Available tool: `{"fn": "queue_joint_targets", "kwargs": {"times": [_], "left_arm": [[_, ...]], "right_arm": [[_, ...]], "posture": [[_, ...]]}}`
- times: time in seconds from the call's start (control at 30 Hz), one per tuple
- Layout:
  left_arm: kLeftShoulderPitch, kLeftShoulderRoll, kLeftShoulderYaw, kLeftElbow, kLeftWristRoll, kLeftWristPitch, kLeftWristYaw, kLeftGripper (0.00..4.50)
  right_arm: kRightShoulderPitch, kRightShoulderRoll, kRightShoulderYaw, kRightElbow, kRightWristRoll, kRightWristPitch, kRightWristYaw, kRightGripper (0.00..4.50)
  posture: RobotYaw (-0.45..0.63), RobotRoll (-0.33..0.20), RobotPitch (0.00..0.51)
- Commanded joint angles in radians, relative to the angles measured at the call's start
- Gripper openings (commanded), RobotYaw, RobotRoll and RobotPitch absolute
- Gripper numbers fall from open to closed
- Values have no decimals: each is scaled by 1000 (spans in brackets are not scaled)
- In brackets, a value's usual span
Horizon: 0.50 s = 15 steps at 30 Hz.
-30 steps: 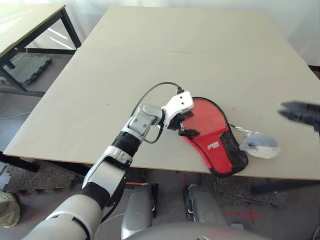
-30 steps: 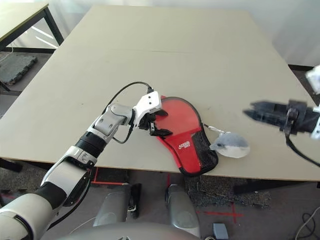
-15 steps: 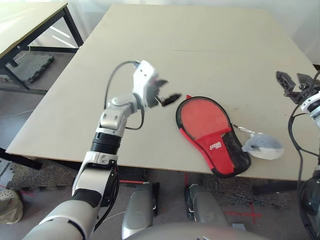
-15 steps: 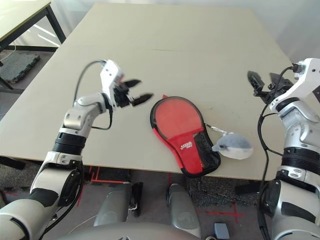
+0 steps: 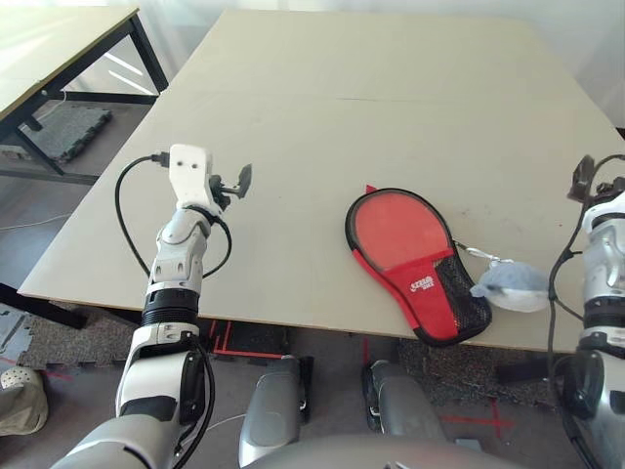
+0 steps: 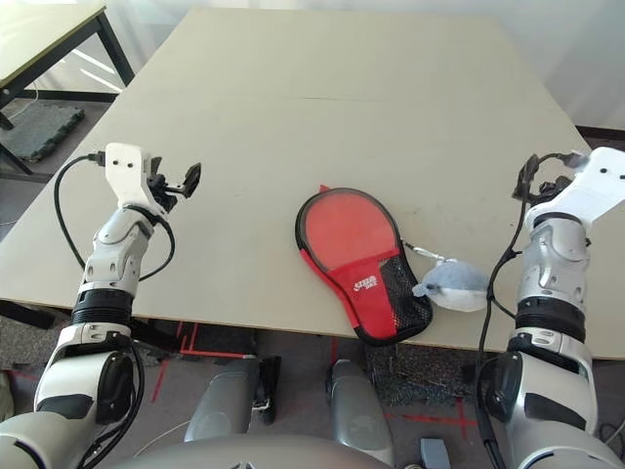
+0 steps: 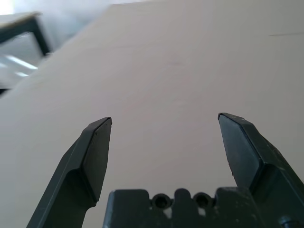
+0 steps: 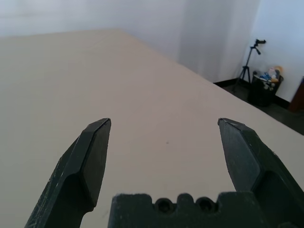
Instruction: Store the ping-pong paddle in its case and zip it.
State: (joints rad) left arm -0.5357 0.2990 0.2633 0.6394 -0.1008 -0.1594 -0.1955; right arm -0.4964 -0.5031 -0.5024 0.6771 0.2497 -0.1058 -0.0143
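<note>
The case [image 5: 402,249] lies flat near the table's front edge, right of the middle, red front up with its black mesh pocket toward me. The ping-pong paddle is hidden. My left gripper [image 5: 237,183] is raised over the table's left part, well left of the case, and stands open with nothing between its fingertips [image 7: 99,142]. My right gripper [image 6: 531,177] is up by the table's right edge, right of the case, also open and empty, as its own view shows [image 8: 164,124].
A small grey-white plush [image 5: 508,285] lies just right of the case, joined to it by a thin cord. The beige table [image 5: 391,98] stretches far behind. A second table [image 5: 59,39] stands at the back left, beyond a gap of floor.
My left gripper has left the case's edge, swinging up and left. The right gripper has drawn back to the right edge. The case has stayed put.
</note>
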Motion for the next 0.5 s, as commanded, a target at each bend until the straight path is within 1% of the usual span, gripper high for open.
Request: {"fn": "queue_joint_targets", "kwargs": {"times": [0.03, 0.13, 0.23, 0.5], "left_arm": [[-23, 20, 15, 87, 28, -105, 78, 4500], [-41, 23, 20, 149, 18, -139, 112, 4500], [-55, 18, 16, 190, 7, -159, 106, 4500], [-115, 22, 11, 264, -6, -183, 91, 4500]], "right_arm": [[30, 24, -12, -18, 0, 2, -50, 4464], [36, 31, -10, -27, 2, 9, -69, 4464], [44, 36, -8, -38, 12, 20, -70, 4464], [90, 76, -8, -90, 31, 43, -71, 4464]], "posture": [[-24, 0, 106], [-44, 0, 113], [-53, 0, 115], [-74, 0, 103]]}}
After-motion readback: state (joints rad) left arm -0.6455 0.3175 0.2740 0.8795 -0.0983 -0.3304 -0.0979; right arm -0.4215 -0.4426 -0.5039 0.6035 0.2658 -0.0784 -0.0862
